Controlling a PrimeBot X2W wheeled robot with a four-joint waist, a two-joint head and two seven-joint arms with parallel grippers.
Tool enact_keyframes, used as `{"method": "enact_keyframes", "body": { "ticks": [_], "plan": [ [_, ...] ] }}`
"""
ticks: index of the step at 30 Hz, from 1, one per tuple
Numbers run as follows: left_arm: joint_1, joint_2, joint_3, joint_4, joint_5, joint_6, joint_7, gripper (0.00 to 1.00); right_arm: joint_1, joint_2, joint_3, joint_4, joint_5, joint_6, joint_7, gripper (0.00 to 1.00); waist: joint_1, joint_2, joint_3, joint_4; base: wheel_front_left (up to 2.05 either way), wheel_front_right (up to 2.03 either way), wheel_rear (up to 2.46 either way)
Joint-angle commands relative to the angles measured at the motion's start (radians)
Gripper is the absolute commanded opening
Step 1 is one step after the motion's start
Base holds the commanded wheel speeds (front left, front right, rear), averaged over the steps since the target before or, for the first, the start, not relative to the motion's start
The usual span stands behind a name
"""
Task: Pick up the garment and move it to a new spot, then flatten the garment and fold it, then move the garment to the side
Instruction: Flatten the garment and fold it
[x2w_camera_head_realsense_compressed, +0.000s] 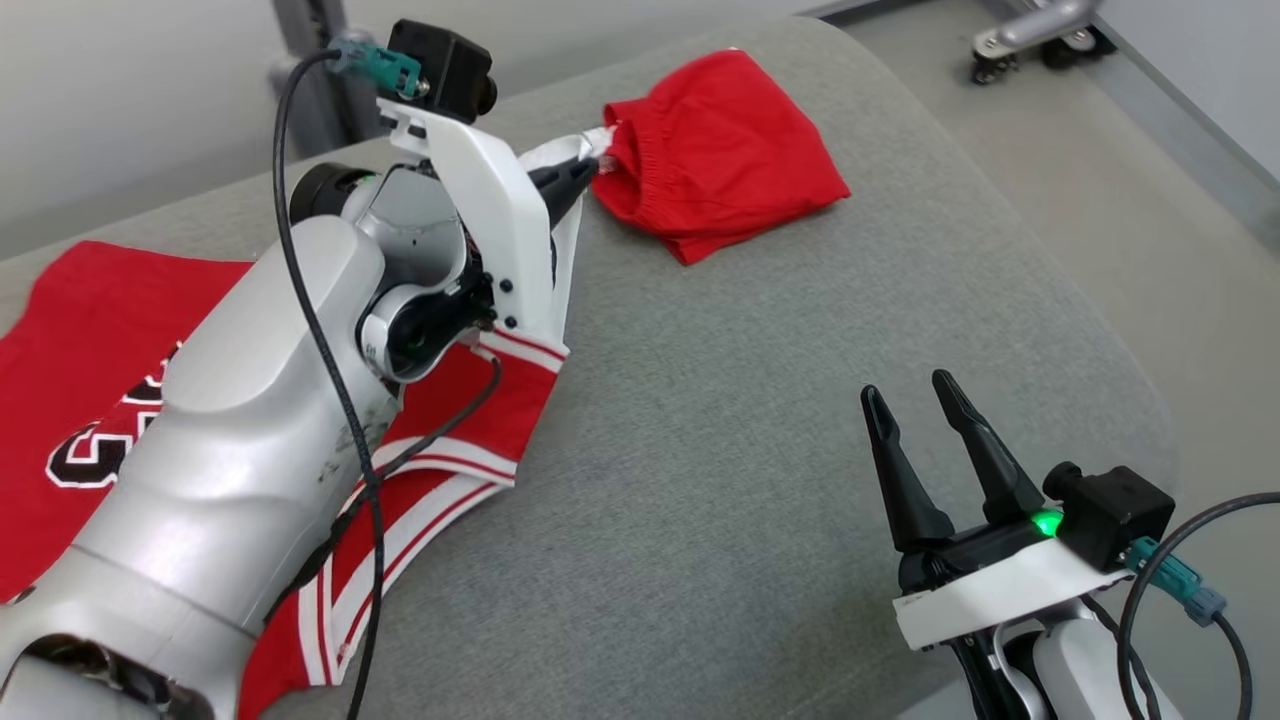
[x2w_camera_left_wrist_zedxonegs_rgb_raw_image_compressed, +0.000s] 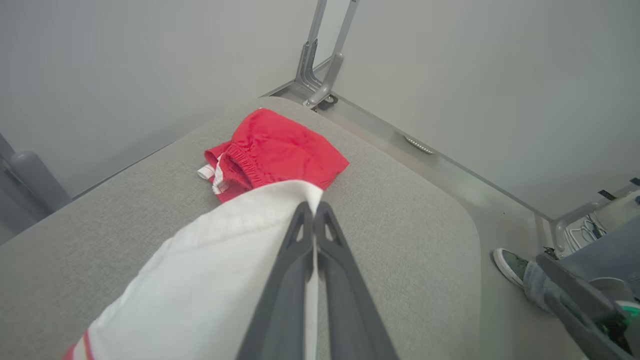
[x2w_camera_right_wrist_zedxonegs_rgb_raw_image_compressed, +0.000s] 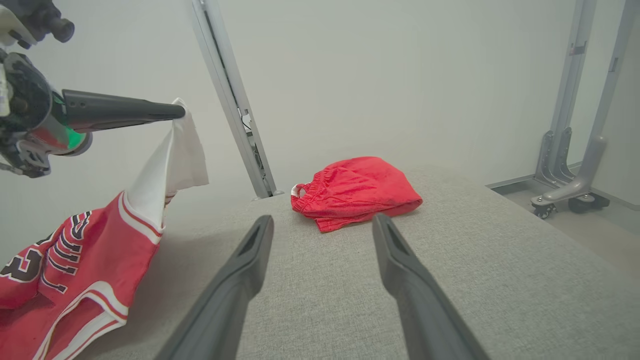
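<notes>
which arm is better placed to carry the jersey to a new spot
Left. The left jaws are shut on the jersey, its white edge lifted off the grey cushion; the right jaws are open, empty, apart from it.

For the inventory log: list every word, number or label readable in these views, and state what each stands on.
No text reads whole.
Black lettering, edged in white, on the red jersey: creased and partly hidden, unreadable.
Black figure beside it on the jersey: cut off at the frame edge, perhaps a "3", not certain.
White tag on the red shorts: too small to read.
</notes>
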Motion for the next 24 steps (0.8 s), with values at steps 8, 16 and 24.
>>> {"method": "enact_keyframes", "body": {
  "ticks": [8, 16, 24],
  "plan": [
    [-0.099, -0.071, 0.000, 0.157, 0.012, -0.031, -0.096, 0.00, -0.031, 0.010, 0.013, -0.001, 0.010, 0.000, -0.003, 1.00, 0.0000, 0.0000, 0.046, -0.050, 0.00, 0.00, 0.00],
    [-0.127, -0.103, -0.033, 0.256, -0.018, -0.046, -0.125, 1.00, -0.038, 0.013, -0.003, 0.003, -0.004, 0.000, -0.003, 1.00, 0.0000, 0.0000, 0.044, -0.017, 0.00, 0.00, 0.00],
    [-0.109, -0.045, -0.106, 0.193, -0.076, -0.045, -0.126, 1.00, -0.044, -0.005, -0.010, 0.007, -0.019, 0.000, -0.003, 1.00, 0.0000, 0.0000, 0.010, 0.091, 0.00, 0.00, 0.00]
  ]
}}
